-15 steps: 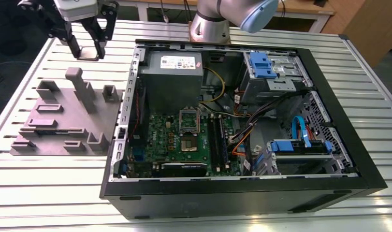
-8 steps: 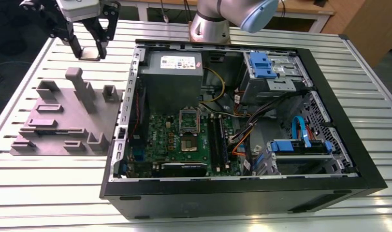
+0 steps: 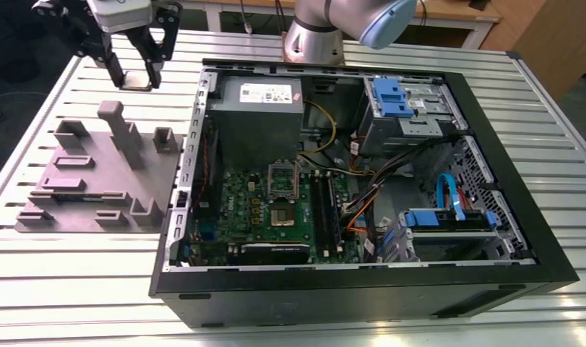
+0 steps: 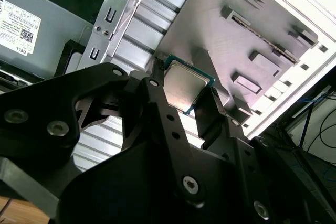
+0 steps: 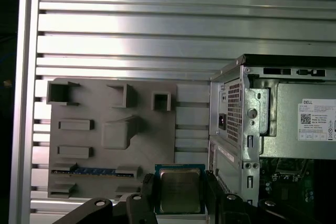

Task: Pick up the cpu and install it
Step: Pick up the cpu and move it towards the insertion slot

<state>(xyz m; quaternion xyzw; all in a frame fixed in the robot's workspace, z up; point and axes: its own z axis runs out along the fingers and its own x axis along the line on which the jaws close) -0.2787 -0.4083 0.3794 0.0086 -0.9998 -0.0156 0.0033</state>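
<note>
the gripper [image 3: 137,74] hangs beside the grey parts fixture [image 3: 100,181], to the exterior view's left of the open computer case [image 3: 524,217]. its two fingers are closed in on the single cpu [image 4: 184,84] and pinch it by opposite edges. that edge grip probably keeps the shiny top and the underside untouched and holds the chip flat. the cpu appears lifted off the fixture, well apart from the motherboard [image 3: 273,217]. counted: one cpu, one fixture, one memory stick [image 5: 94,171] resting in it, and one case, all on the slatted counter [image 3: 71,267].
</note>
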